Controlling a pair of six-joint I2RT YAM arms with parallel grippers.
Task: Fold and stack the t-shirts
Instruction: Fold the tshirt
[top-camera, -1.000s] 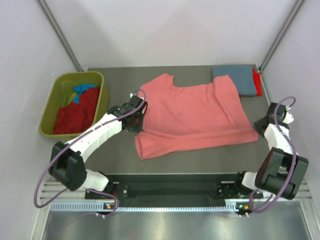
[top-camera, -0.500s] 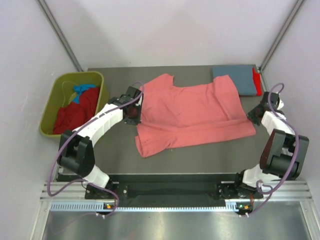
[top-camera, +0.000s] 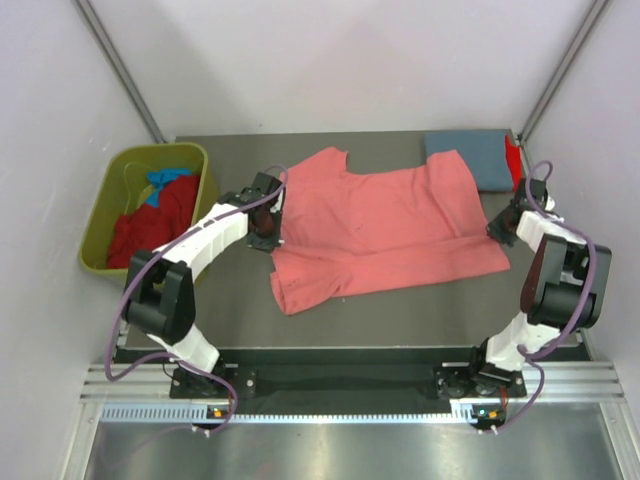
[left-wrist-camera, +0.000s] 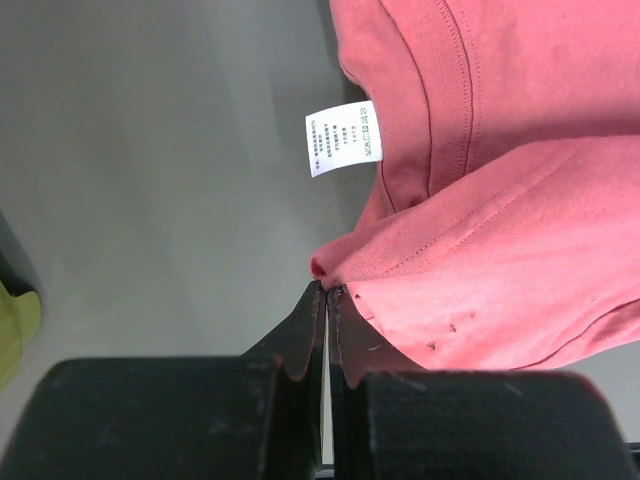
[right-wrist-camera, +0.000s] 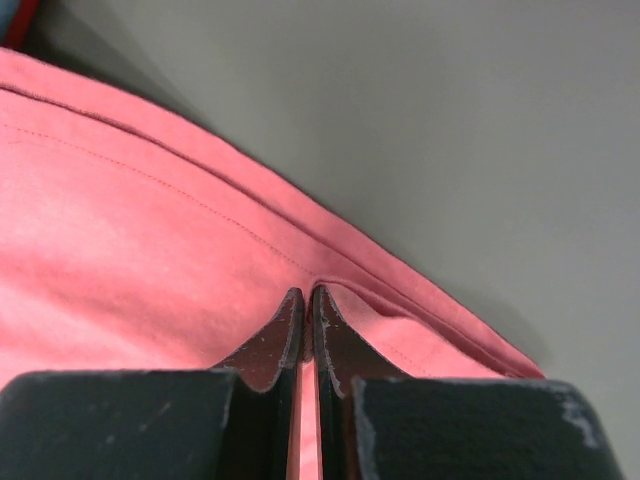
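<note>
1. The pink t-shirt (top-camera: 380, 215) is lying spread out on the table (top-camera: 230, 300). Its near long edge is lying doubled over in a band, so the first fold seems to be under way and not finished.
2. The left gripper (top-camera: 268, 232) is sitting at the pink t-shirt's left edge. In the left wrist view its jaws are pressing tight together on a pinch of the cloth, just below the white label (left-wrist-camera: 343, 138).
3. The right gripper (top-camera: 500, 228) is sitting at the pink t-shirt's right edge. Its jaws are clamping the hem, and a sliver of pink cloth is showing between them in the right wrist view.
4. Just beyond the pink t-shirt's far right corner, a grey-blue t-shirt (top-camera: 468, 155) is lying folded. A red t-shirt (top-camera: 515, 165) is peeking out at its right side, so two shirts appear to be folded and stacked already.
5. Well to the left of the pink t-shirt, the bin (top-camera: 95, 225) is holding a heap of dark red cloth (top-camera: 150, 225) and a blue t-shirt (top-camera: 165, 180), all crumpled and waiting.
6. By my reckoning, the task is sitting somewhere near the middle. The pink t-shirt needs the rest of its folds and a place on the stack. After that the bin's contents are still waiting to be folded and stacked.
</note>
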